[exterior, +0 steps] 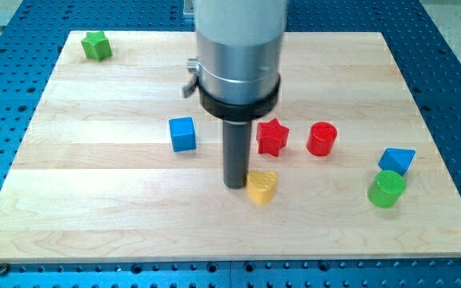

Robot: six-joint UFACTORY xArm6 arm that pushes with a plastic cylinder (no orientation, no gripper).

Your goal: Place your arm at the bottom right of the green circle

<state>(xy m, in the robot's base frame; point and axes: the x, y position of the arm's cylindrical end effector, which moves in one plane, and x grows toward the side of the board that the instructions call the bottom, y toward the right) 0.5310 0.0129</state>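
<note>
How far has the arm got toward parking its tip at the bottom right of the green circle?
Nothing looks done yet. My tip rests mid-board, touching or nearly touching the yellow block on its left side. The green circle sits far toward the view's right, below the blue block. Left: travel right, ending just below-right of it.

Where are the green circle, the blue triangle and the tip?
green circle [386,190], camera view, its top face
blue triangle [396,159], camera view, its top face
my tip [235,185], camera view, the rod's lower end, left of the yellow block [262,187]
</note>
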